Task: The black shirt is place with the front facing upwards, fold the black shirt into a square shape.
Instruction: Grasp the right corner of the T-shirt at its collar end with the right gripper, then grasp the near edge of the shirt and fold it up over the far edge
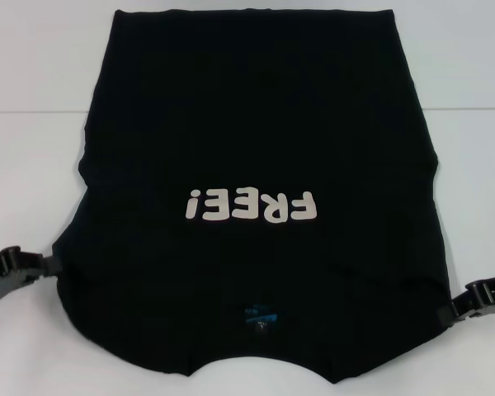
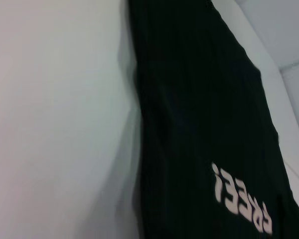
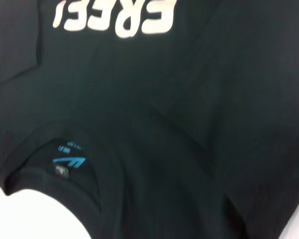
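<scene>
Lying face up on the white worktop, the shirt has its collar and blue label nearest the robot and its hem at the far edge, with the cream lettering between label and hem, closer to the label. Both sleeves appear already tucked in, since the sides of the shirt run as fairly straight edges, so the step in hand looks like the lengthwise fold. The left gripper sits at the shirt's left edge, level with the label, and the right gripper sits at the opposite edge; both sets of fingers are closed, the right most likely pinching cloth, as their tips meet the dark fabric. The next move probably calls for both arms to take the collar-side corners together and carry them toward the hem evenly, keeping the edges aligned. The head view alone shows both grippers and the whole outline. The left wrist view adds a slight lift and shadow along the shirt's left edge, while the right wrist view shows the label closely, the collar curve, and soft creases beside it.
</scene>
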{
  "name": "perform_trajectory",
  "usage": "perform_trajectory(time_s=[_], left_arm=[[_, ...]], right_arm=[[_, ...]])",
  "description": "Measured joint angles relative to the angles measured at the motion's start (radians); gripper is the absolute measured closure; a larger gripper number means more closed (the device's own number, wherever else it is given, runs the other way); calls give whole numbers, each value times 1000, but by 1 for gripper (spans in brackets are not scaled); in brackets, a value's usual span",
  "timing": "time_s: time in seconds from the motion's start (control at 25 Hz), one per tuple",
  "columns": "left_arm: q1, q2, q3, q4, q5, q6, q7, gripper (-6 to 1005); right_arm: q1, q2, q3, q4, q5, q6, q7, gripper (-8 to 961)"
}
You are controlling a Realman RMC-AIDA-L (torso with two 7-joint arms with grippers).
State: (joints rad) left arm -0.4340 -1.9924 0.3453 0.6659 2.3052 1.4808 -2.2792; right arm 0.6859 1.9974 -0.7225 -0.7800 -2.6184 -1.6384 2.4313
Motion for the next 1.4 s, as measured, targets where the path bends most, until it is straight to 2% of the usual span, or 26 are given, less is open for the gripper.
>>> perform_trajectory(time_s=[0.24, 0.52, 0.76, 1.04, 1.24, 1.4], left_arm=[[1, 28, 39, 18, 55, 94, 3, 998], [32, 31, 65, 62, 77, 187, 8, 999], [83, 32, 100, 117, 79, 318, 21, 999], [119, 31, 112, 126, 109, 393, 45, 999], [94, 28, 88, 119, 86, 398, 62, 999], [22, 28, 4, 79, 30, 384, 57, 999]], right_arm=[[-11, -5, 7, -34, -1, -63, -3, 869], [-34, -8, 1, -64, -11, -141, -3, 859], [-80, -12, -4, -85, -25, -205, -34, 850], [-120, -17, 11, -88, -22, -232, -71, 840], [-112, -9, 60, -77, 32, -225, -113, 833], [-102, -16, 102, -51, 178, -218, -133, 828]])
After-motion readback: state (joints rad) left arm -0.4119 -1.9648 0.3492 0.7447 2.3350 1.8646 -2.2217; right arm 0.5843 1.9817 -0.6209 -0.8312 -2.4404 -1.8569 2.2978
